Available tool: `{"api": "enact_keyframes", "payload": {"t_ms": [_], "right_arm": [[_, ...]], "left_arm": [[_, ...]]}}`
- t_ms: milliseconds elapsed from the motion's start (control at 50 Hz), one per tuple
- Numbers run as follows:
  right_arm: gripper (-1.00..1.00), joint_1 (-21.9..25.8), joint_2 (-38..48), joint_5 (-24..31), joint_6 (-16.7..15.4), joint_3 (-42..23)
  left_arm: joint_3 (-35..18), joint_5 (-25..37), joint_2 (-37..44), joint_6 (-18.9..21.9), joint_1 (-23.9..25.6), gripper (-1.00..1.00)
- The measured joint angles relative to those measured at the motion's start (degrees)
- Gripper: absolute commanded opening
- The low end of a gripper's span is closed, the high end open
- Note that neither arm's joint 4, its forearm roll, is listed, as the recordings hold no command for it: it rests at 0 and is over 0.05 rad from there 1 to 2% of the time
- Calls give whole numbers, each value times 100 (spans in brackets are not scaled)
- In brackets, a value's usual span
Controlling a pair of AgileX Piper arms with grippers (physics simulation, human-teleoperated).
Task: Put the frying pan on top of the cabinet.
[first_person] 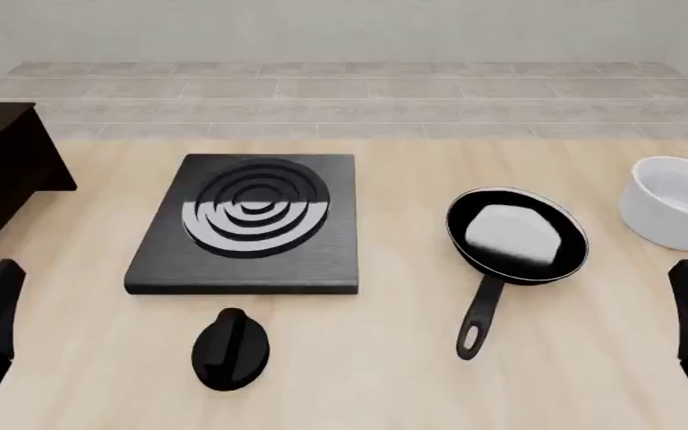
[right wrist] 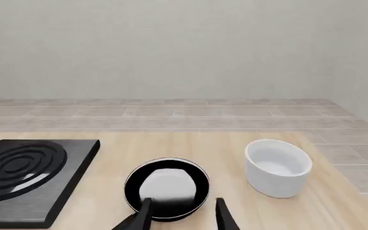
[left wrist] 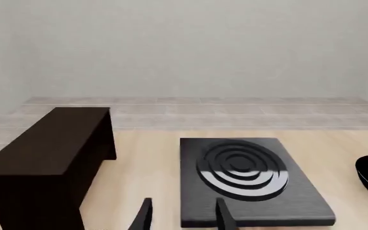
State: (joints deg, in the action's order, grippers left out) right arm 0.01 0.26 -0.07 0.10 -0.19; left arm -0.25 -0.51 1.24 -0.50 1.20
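Right hand (right wrist: 180, 215): fingers parted with nothing between them, hanging low at the near right of the surface (first_person: 392, 376), pointed toward the pan but not touching it.
Left hand (left wrist: 182, 216): fingers likewise spread and empty, at the near left, facing the stove plate (first_person: 248, 224) and the cabinet.
Frying pan (first_person: 518, 235): flat on the surface, right of centre, between the stove plate and the white bowl (first_person: 679, 202); its long handle points toward the near edge, just inside the right hand's side.
Cabinet (first_person: 4, 175): at the far left edge, well apart from the pan; its flat top, seen in the left wrist view, carries nothing.
Knob (first_person: 230, 349): small and black, near the front edge of the stove plate.
Done: nothing yet, by the look of it; the pan is ungrasped.
Left: grip the pan, likely by its handle, lift it, carry it across past the stove plate, and set it on the cabinet top.
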Motion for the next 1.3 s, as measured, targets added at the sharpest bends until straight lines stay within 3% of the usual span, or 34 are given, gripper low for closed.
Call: {"api": "enact_keyframes", "payload": {"t_ms": [440, 760, 1300], "right_arm": [[100, -25, 135, 27, -25, -138], [100, -37, 88, 29, -46, -89], [100, -100, 15, 0, 6, -24]], "left_arm": [[-112, -53, -44, 226, 49, 100], [-1168, 79, 656, 318, 843, 100], [-3192, -244, 3805, 1234, 2722, 100]]}}
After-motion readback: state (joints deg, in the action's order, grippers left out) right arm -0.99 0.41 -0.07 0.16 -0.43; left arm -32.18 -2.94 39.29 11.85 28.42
